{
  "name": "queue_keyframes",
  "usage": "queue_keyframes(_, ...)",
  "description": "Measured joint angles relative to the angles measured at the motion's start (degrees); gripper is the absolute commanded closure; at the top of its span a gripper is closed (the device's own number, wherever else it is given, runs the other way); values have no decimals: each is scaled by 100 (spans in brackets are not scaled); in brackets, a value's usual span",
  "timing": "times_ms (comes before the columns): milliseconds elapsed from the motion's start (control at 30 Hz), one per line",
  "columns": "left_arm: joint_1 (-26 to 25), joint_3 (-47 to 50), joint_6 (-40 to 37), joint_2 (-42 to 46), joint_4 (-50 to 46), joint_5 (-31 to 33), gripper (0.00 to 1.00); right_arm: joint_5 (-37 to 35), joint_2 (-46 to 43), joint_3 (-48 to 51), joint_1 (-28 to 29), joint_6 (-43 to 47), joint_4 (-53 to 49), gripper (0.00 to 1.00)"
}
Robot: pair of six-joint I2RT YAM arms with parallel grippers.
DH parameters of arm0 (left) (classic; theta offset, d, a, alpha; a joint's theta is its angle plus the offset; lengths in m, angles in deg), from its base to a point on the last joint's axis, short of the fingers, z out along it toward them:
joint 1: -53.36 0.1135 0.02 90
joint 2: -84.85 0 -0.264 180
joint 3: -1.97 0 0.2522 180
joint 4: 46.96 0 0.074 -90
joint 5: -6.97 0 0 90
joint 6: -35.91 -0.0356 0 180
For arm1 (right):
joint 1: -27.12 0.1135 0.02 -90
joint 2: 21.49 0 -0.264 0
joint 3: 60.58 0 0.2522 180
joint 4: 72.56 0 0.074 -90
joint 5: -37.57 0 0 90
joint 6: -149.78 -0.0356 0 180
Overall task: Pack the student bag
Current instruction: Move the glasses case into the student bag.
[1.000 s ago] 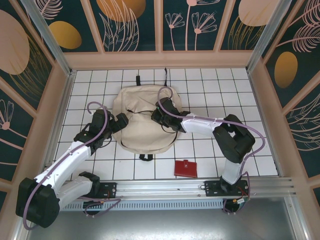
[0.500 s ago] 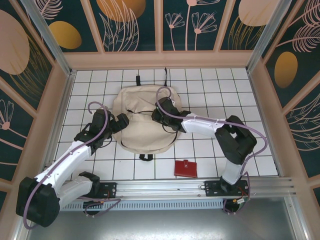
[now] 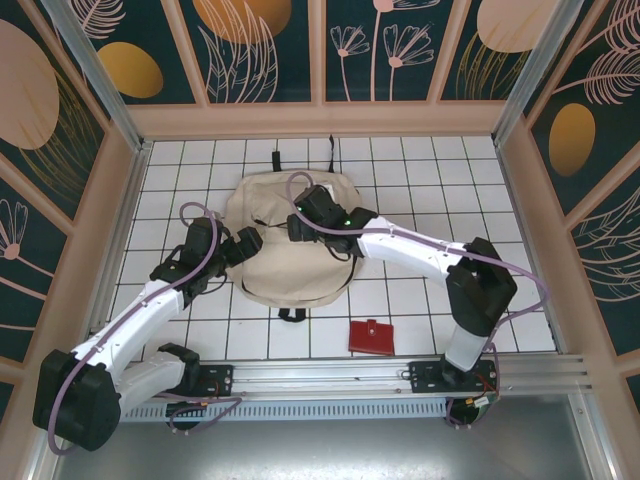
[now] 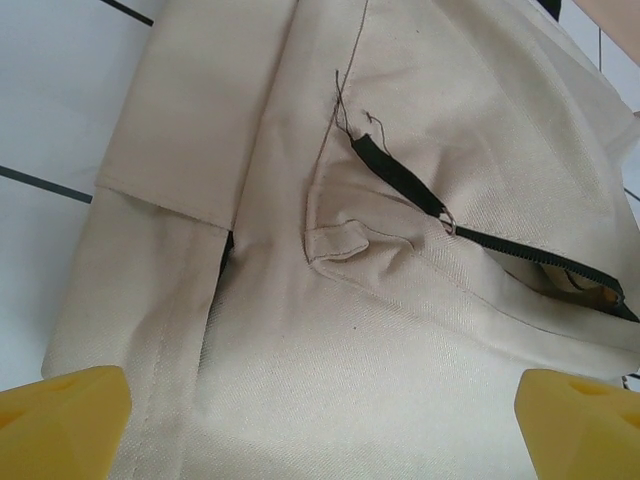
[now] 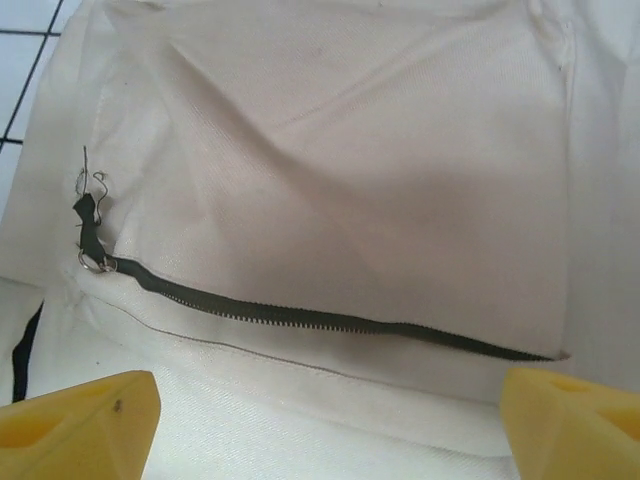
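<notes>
Left fingers (image 3: 244, 243): spread wide, holding nothing. In the left wrist view the two yellow tips (image 4: 65, 420) sit at the bottom corners with cream cloth across the whole gap between them. From above they are at the bag's left edge, and I cannot tell whether they touch it.

Student bag (image 3: 290, 270): lies flat on the desk, below and ahead of both pairs of fingers. Its left side is by the left fingers and its middle is under the right fingers.

Zipper (image 4: 400, 180): a black line running away to the right ahead of the left fingers, with a loose thread at its near end. Its far right part gapes a little.

Right fingers (image 3: 296, 226): spread wide, holding nothing. In the right wrist view the yellow tips (image 5: 75, 425) are at the bottom corners. The zipper (image 5: 300, 315) crosses the cloth just ahead of them and looks open along that stretch.

Red wallet (image 3: 372, 336): lies flat, well apart from both pairs of fingers, on the near side of the bag.

Desk (image 3: 420, 170): white tiles with dark lines, carrying the bag and wallet.
</notes>
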Motion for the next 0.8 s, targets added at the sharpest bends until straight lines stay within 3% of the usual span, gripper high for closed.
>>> queue_keyframes(233,0,0,-4,0,2,0,2,-160,901,-664,-13,1248,-807,7)
queue_keyframes(800,0,74,-46,0,2,0,1,-1709,1744,-1576,-184,1158,-1259,12)
